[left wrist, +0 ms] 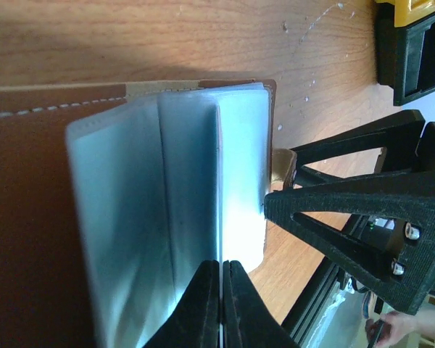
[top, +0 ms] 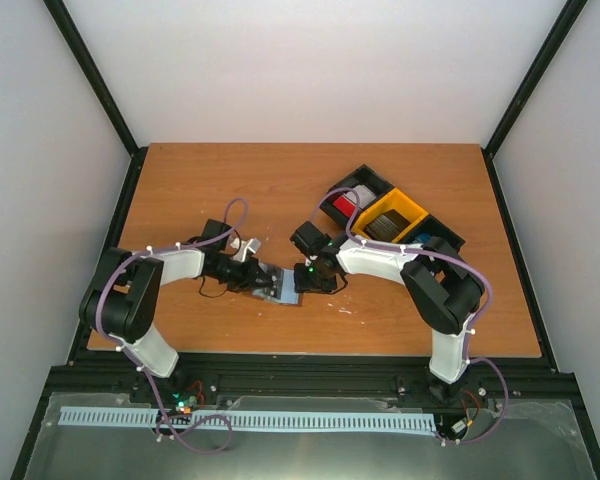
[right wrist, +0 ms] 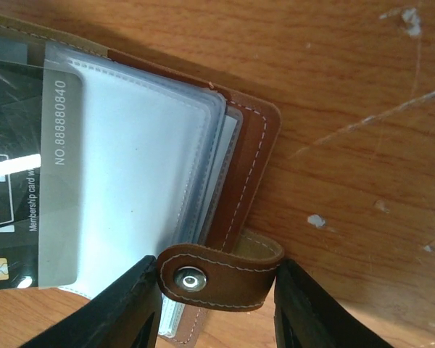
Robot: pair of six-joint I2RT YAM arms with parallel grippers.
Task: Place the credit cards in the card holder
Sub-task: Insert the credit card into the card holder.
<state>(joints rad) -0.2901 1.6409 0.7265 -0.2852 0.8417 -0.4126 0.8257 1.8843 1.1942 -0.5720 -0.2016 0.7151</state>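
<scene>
The brown leather card holder (top: 280,286) lies open on the table between both grippers. My left gripper (left wrist: 222,290) is shut on one pale blue-grey inner sleeve (left wrist: 196,181) and holds it upright; it shows in the top view (top: 261,277). My right gripper (right wrist: 217,308) is part open around the folded tab clasp (right wrist: 221,278), one finger at each end; it shows in the top view (top: 307,275). A grey credit card (right wrist: 58,181) sits inside a clear sleeve of the card holder (right wrist: 255,156). Stacks of red (top: 345,207), dark grey (top: 383,226) and blue (top: 421,239) cards lie in the tray.
The black-and-yellow three-compartment tray (top: 405,205) stands at the back right, just behind the right arm. Its corner shows in the left wrist view (left wrist: 413,51). The right gripper's black fingers (left wrist: 348,217) are close beside the sleeves.
</scene>
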